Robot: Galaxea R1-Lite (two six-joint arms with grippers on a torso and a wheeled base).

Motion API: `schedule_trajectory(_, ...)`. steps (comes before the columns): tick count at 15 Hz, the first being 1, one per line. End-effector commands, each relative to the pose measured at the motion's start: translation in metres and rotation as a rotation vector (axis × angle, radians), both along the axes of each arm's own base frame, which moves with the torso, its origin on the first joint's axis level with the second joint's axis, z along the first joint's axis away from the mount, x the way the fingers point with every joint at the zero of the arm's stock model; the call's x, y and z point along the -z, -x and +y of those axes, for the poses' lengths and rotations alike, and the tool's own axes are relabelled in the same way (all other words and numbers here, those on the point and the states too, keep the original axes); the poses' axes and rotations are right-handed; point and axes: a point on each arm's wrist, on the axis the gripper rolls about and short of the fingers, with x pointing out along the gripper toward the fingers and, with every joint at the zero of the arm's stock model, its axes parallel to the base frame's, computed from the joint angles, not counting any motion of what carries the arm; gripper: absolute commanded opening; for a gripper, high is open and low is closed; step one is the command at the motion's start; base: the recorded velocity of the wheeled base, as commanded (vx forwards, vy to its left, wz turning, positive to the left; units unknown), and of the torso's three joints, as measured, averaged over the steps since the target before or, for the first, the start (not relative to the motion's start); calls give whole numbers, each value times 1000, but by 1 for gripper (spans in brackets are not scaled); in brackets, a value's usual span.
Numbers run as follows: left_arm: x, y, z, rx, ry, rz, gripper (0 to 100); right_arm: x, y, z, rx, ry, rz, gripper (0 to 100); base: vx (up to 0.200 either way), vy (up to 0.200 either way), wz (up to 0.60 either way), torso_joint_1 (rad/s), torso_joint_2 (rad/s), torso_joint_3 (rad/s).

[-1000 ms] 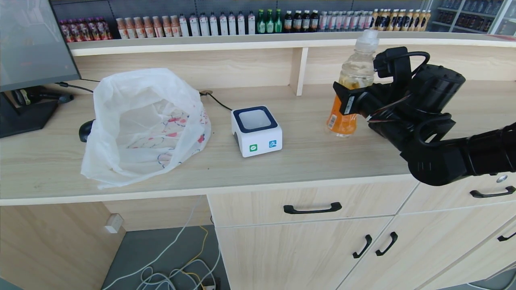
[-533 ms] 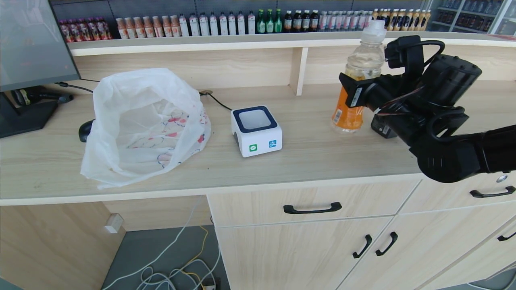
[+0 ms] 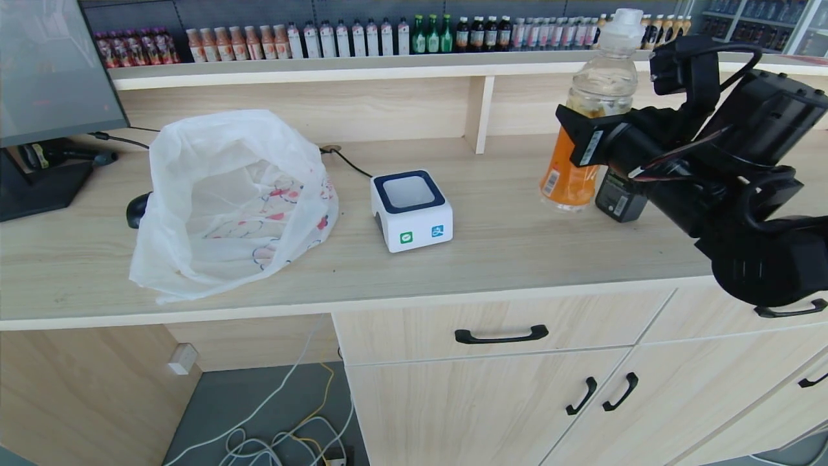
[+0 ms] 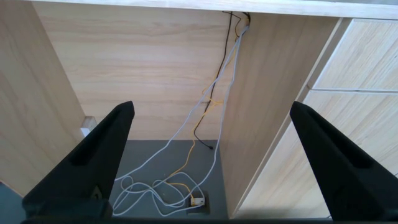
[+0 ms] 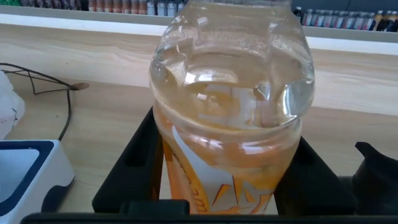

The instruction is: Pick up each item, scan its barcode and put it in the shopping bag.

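My right end effector (image 3: 590,144) is clamped round the middle of the bottle (image 3: 566,175). It holds the bottle upright and, I judge, just clear of the bench (image 3: 491,252), to the right of the scanner (image 3: 411,208). Gripping at mid-height leaves the lower label free to face the scanner. The bag (image 3: 226,194) stands open past the scanner. My left end effector (image 4: 211,106) hangs wide open and empty below the bench. A dark item (image 3: 620,197) behind the bottle is half hidden, and I cannot identify it.

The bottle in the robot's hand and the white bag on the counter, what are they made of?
The bottle looks like clear, glossy plastic: liquid and reflections show through it. The shopping bag is probably thin, translucent white plastic film: crinkled, slumped, its print showing through.
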Motion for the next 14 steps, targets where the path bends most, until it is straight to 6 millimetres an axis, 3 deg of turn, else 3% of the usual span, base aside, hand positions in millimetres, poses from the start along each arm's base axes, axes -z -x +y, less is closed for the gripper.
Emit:
schedule_trajectory(1,0,0,0,0,0,-1,100,-16,37,-8,-22,-14,-31,0,0,0,0,0,0,0)
schedule_trajectory(2,0,0,0,0,0,-1,100,-17,41,-10,-25,-22,-33,0,0,0,0,0,0,0)
schedule_trajectory(7,0,0,0,0,0,-1,100,-4,112,-26,-108,-102,27,0,0,0,0,0,0,0)
schedule_trajectory(8,0,0,0,0,0,-1,100,-5,113,-26,-112,-105,27,0,0,0,0,0,0,0)
schedule_trajectory(10,0,0,0,0,0,-1,100,-6,138,-35,-178,-166,23,0,0,0,0,0,0,0)
schedule_trajectory(14,0,0,0,0,0,-1,100,24,172,-43,-345,-131,97,0,0,0,0,0,0,0)
